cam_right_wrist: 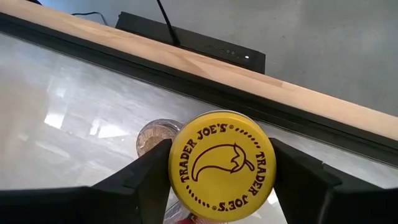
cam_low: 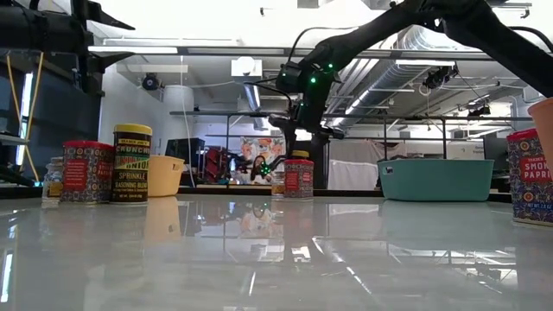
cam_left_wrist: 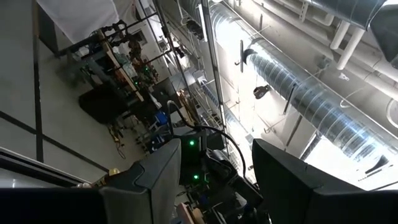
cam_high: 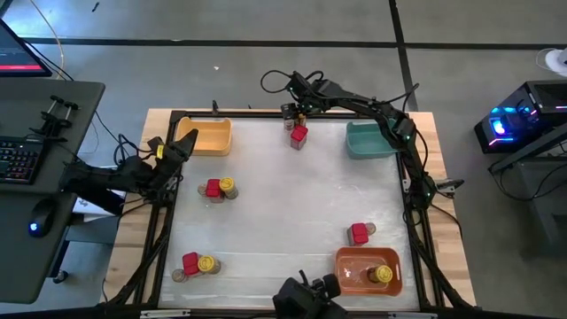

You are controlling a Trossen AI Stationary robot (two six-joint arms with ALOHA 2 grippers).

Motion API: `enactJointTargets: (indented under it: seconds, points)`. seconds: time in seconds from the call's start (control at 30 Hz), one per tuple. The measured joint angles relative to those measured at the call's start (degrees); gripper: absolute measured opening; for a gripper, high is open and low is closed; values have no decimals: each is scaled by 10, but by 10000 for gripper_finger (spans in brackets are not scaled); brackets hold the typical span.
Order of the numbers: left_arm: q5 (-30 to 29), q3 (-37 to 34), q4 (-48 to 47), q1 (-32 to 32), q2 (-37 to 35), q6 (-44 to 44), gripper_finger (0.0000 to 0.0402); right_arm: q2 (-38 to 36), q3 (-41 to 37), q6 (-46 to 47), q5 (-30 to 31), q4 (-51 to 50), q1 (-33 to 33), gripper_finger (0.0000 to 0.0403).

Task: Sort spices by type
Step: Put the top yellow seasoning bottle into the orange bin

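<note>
Spices are what the right gripper is holding: its two dark fingers stand on either side of a round jar with a yellow printed lid, close against the lid's rim. Just beside this jar sits a small clear-topped round jar, and in the overhead view a red boxy tin stands touching the group at the far edge of the white table, between the yellow bin and the teal bin.

Farther out, other mixed clusters wait: a red tin with a yellow-lidded jar at the left middle, another pair near the front left, and a red tin by the orange bin, which already holds one yellow-lidded jar. The left gripper hangs idle off the table's left edge, jaws apart and empty.

The step in hand appears to be picking the yellow-lidded jar. Next, the fingers should lift straight up clear of its neighbours, and likely carry it to the orange bin.
</note>
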Motion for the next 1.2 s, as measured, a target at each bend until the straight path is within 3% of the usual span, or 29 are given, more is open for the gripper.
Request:
enactJointTargets:
  seconds: [0.2, 0.37, 0.5, 0.6, 0.77, 1.0, 1.2]
  points:
    - [0, 0, 0, 0, 0, 13, 186, -13, 15, -34, 14, -41, -3, 229]
    - [2, 0, 4, 0, 0, 39, 186, -18, 87, -88, 43, -97, -3, 229]
    - [57, 0, 6, 0, 0, 17, 186, -18, 167, -144, 37, -155, 4, 229]
    - [109, 0, 5, 0, 0, 10, 186, -19, 229, -193, -10, -207, 23, 229]
    - [136, 0, 1, 0, 0, 12, 186, -103, 161, -200, -133, -209, 76, 229]
    - [163, 0, -61, 0, 1, 18, 186, -190, 88, -138, -183, -217, 205, 229]
    - [181, 0, -123, 0, 1, -55, 186, -247, 33, -82, -224, -213, 328, 230]
